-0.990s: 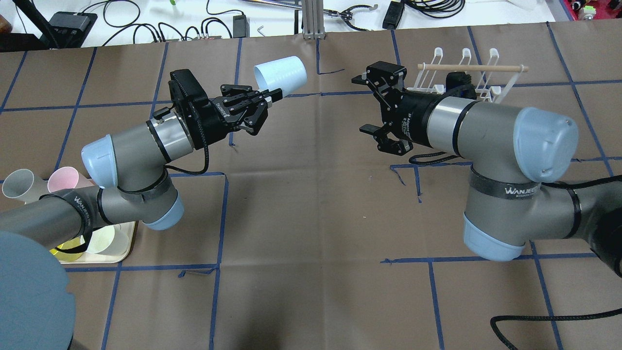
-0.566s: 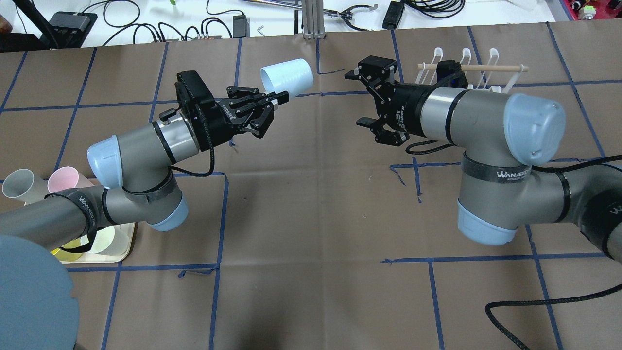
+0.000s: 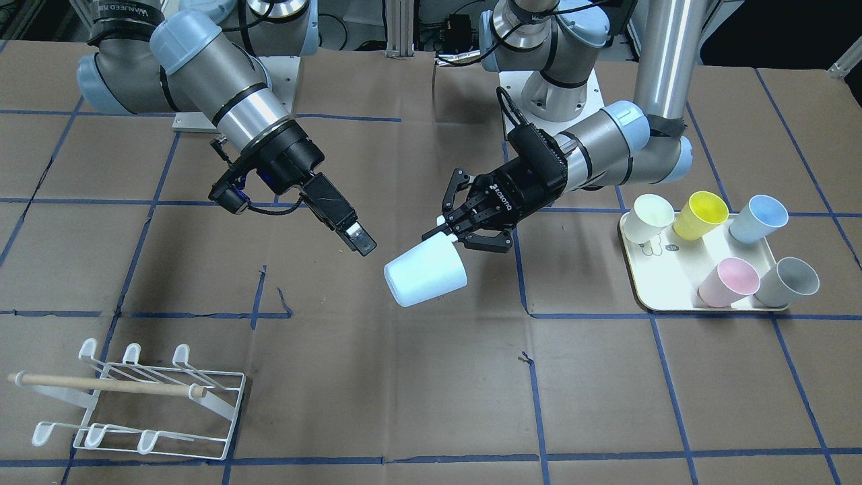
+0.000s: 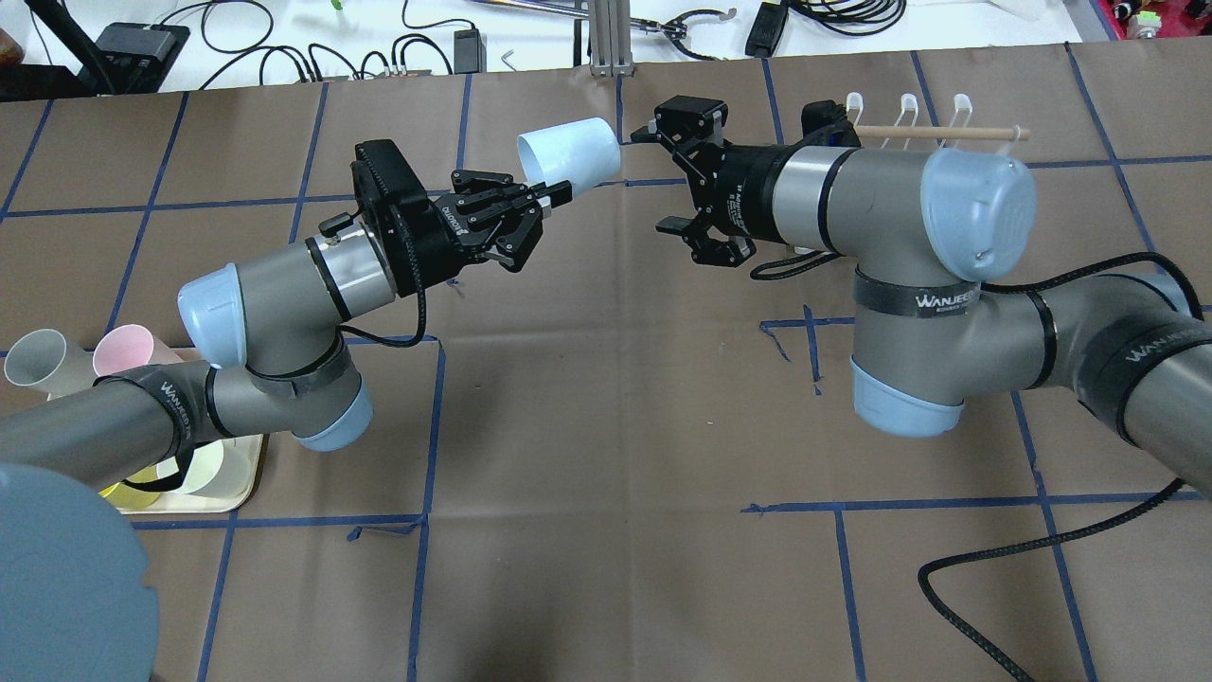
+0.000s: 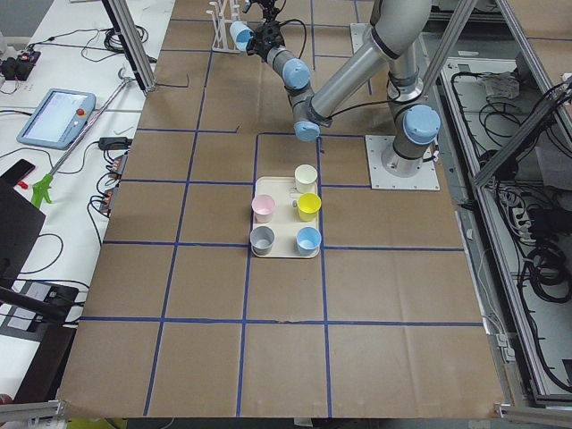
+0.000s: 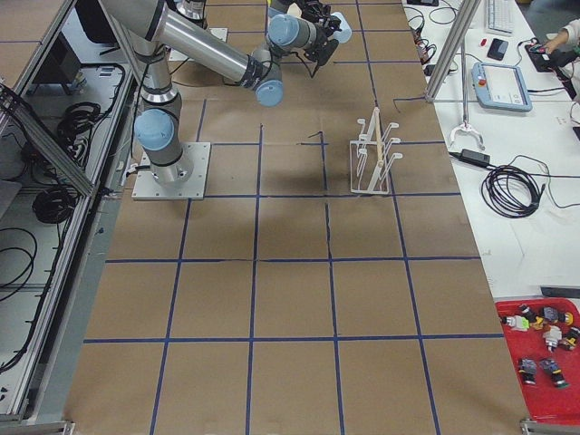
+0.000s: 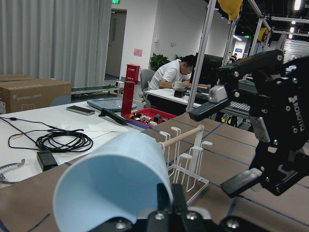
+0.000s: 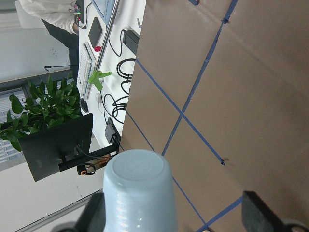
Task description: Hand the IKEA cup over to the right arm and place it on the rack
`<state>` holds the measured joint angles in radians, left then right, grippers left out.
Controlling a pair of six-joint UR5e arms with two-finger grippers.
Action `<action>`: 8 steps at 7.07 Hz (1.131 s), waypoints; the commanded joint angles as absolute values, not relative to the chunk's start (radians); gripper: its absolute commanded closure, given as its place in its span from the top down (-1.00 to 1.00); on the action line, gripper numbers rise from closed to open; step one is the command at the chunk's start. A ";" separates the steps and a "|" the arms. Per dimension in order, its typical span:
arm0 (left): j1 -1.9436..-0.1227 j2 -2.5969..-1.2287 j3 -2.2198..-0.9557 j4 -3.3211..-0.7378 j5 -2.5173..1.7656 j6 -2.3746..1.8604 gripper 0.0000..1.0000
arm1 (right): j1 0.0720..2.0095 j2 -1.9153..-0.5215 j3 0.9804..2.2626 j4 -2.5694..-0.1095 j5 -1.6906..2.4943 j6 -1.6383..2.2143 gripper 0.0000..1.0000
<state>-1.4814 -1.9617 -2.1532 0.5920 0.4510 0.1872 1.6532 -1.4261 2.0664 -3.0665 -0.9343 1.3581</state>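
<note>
A pale blue IKEA cup (image 4: 570,152) lies sideways in the air, held by its rim in my shut left gripper (image 4: 557,191). In the front-facing view the cup (image 3: 425,275) hangs below that gripper (image 3: 446,234), base pointing at the right arm. My right gripper (image 4: 661,180) is open and empty, jaws wide, a short gap from the cup's base. The right wrist view looks at the cup's base (image 8: 140,191) between its fingertips (image 8: 258,212). The white wire rack (image 3: 135,397) with its wooden dowel stands behind the right arm (image 4: 933,133), partly hidden in the overhead view.
A cream tray (image 3: 663,296) near my left arm's base holds several coloured cups, among them pink (image 3: 727,281) and grey (image 3: 786,281). Cables and tools lie beyond the far table edge (image 4: 426,47). Blue tape lines cross the brown table cover.
The right gripper has moved left toward the cup, closing the gap. The left gripper has carried the cup slightly right. Both grippers keep their states.
</note>
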 commanded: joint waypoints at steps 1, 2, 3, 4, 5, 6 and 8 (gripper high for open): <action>-1.480 -1.960 -2.152 0.592 0.451 0.187 -0.87 | 1.675 -1.393 2.028 -3.066 -0.939 1.387 0.98; -1.480 -1.959 -2.152 0.592 0.451 0.187 -0.87 | 1.701 -1.370 2.004 -3.066 -0.940 1.388 0.98; -1.480 -1.959 -2.152 0.592 0.451 0.187 -0.86 | 1.707 -1.362 1.996 -3.066 -0.942 1.423 0.97; -1.480 -1.960 -2.151 0.591 0.451 0.187 -0.87 | 1.707 -1.362 1.987 -3.066 -0.942 1.436 0.97; -1.480 -1.959 -2.152 0.591 0.451 0.187 -0.86 | 1.707 -1.361 1.974 -3.065 -0.942 1.437 0.97; -1.480 -1.960 -2.152 0.592 0.451 0.187 -0.86 | 1.709 -1.344 1.970 -3.065 -0.939 1.437 0.97; -1.480 -1.960 -2.152 0.592 0.451 0.187 -0.86 | 1.724 -1.313 1.928 -3.066 -0.940 1.437 0.97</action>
<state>-1.4803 -1.9603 -2.1521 0.5920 0.4510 0.1871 1.7131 -1.3314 1.9505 -3.0659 -0.9395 1.4370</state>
